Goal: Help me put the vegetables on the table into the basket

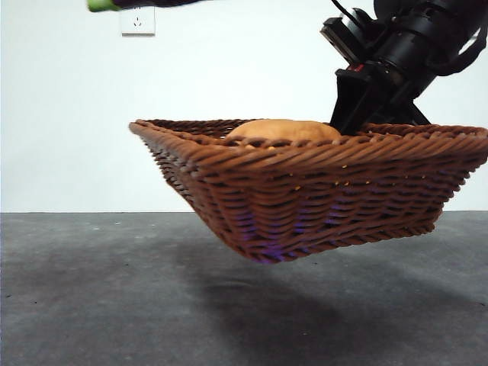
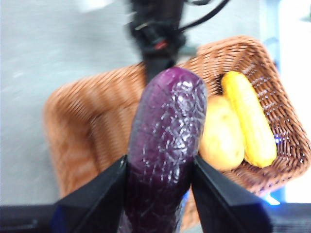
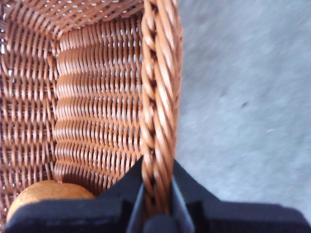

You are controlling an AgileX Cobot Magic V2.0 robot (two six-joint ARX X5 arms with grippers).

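Basket (image 1: 320,202) is held clear of the surface (image 1: 99,297) by right gripper (image 3: 156,194), clamped on its rim. Eggplant (image 2: 167,145) is gripped above it by left gripper (image 2: 160,194); potato (image 2: 221,141) and corn (image 2: 248,119) are seen inside.

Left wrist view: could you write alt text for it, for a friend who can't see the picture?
A dark-purple eggplant is clamped between the two black jaws of the left tool, held above a reddish-brown wicker basket. Inside the basket lie an orange-brown potato and a bumpy yellow corn, side by side and touching.
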